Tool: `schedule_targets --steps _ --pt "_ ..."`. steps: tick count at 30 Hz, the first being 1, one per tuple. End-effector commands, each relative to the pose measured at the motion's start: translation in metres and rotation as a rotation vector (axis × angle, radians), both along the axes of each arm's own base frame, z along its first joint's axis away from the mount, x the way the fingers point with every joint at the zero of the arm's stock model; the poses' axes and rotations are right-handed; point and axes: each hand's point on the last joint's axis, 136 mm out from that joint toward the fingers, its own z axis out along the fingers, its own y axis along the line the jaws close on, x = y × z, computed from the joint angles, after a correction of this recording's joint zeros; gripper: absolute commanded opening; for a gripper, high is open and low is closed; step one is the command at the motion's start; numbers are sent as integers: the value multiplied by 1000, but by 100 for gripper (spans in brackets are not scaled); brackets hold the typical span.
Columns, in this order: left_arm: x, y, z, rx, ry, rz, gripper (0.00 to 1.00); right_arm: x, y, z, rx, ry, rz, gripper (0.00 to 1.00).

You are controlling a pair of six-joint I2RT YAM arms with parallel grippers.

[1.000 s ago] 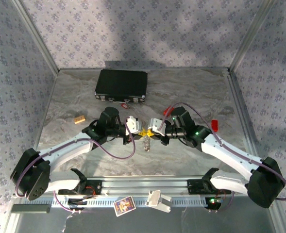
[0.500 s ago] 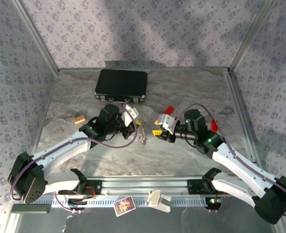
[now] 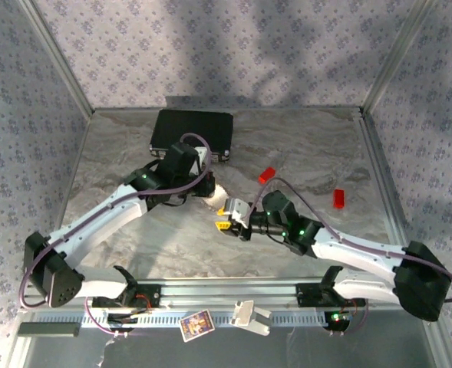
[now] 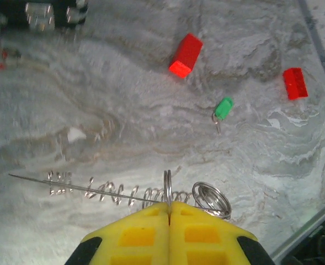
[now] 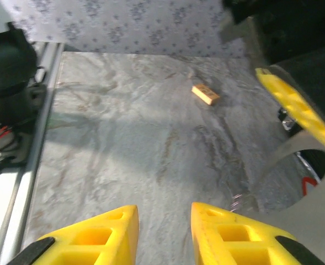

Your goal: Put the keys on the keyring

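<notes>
Keyring (image 4: 112, 193) blurred; partly hidden behind left gripper (image 4: 169, 205).

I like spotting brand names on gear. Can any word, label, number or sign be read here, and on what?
No text can be read.
The small picture card at the near edge is too small and blurred to make out any print.
The black case shows no lettering.

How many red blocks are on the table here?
2. The middle red block lies near the table centre; the right red block lies nearer its right edge. The arms could hide others.
</notes>
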Motion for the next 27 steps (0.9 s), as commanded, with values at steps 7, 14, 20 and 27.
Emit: schedule_targets --steps 7,14,20,27 --pt "-28 12 1 -118 407 341 0 47 7 9 106 -42 -222 30" --pt "-43 43 4 -108 559 504 0 58 11 3 96 -144 -268 32" --pt "-48 41 4 -243 689 573 0 41 26 8 136 -167 -150 32" --pt "-50 43 4 -301 778 638 0 31 32 9 156 -189 -98 32"
